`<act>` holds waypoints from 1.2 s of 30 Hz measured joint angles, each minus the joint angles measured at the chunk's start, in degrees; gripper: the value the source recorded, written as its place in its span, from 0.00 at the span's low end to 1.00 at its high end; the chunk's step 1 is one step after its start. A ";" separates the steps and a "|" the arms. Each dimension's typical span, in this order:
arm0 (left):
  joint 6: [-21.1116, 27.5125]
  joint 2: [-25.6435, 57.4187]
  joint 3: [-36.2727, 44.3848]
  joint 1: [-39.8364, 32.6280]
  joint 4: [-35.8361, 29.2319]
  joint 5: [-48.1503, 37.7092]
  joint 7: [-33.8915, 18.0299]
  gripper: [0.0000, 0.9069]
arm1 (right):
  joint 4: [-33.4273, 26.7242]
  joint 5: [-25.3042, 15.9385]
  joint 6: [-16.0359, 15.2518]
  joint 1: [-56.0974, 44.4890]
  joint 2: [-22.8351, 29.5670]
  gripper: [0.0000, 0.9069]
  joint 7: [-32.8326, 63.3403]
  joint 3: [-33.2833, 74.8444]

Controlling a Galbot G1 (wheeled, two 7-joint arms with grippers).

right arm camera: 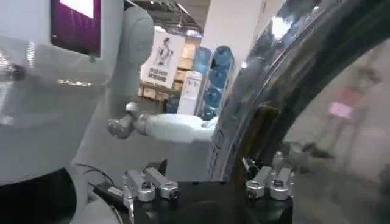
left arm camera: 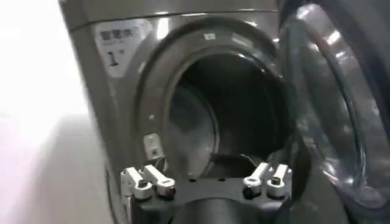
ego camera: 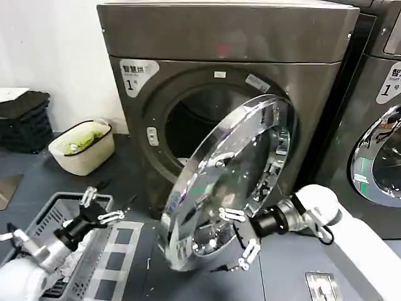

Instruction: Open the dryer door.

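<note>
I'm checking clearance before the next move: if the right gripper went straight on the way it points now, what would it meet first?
Most likely the dryer door: the open right gripper points at its chrome ring, close by the lower edge. Depth is hard to judge.

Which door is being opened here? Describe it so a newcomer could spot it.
On the big grey-brown front-loading dryer labelled "1", find the round chrome-ringed porthole door. It hangs swung open, with the open right gripper at its lower edge, unlike the neighbouring dark machine's shut door.
</note>
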 joint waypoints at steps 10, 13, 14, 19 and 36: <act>0.09 0.76 9.17 -7.44 1.43 0.21 0.76 1.00 | 3.61 1.72 3.07 -17.80 -3.71 1.00 1.39 19.58; 0.07 0.61 11.87 -9.03 1.00 0.20 0.84 1.00 | 5.04 2.04 3.45 -23.99 -3.53 1.00 2.67 26.33; 0.05 0.55 12.72 -9.43 0.96 0.23 0.85 1.00 | 5.52 2.10 3.46 -26.24 -3.43 1.00 3.02 28.85; -0.20 -0.24 17.97 -11.76 1.55 0.49 0.81 1.00 | 8.40 3.70 5.97 -37.95 -1.47 1.00 6.96 41.52; -1.08 -2.29 31.12 -19.71 5.65 0.25 0.13 1.00 | 19.05 -6.85 7.48 -62.54 16.38 1.00 49.42 68.01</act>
